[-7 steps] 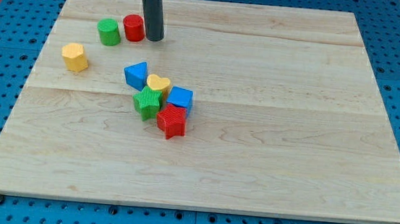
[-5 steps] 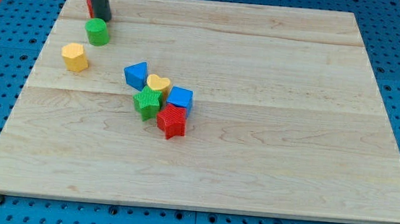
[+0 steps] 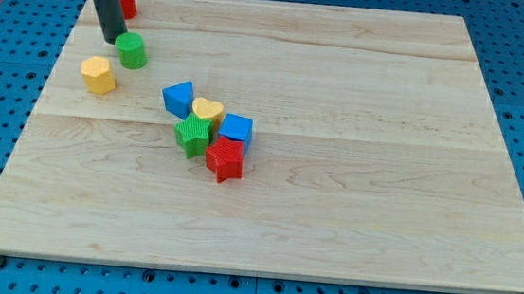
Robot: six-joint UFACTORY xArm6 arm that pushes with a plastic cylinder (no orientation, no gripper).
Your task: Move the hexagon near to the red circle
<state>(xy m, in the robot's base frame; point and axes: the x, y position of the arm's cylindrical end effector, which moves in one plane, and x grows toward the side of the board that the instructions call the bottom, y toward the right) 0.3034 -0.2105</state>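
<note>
Although the end effector was only a bare rod with nothing to open, clench or grasp, my tip rested on the tabletop just left of the green cylinder, seemingly touching it. The yellow hexagon sat near the view's left edge, just below my tip and apart from it, while the red circle lay at the view's top-left corner, partly hidden by the rod. The hexagon looked small, rigid and light, likely to slide easily on smooth wood and to rotate if struck off-centre. It could not be gripped; I judged the best contact was its lower flat face, pushed squarely toward the view's top, keeping clear of the green cylinder.
</note>
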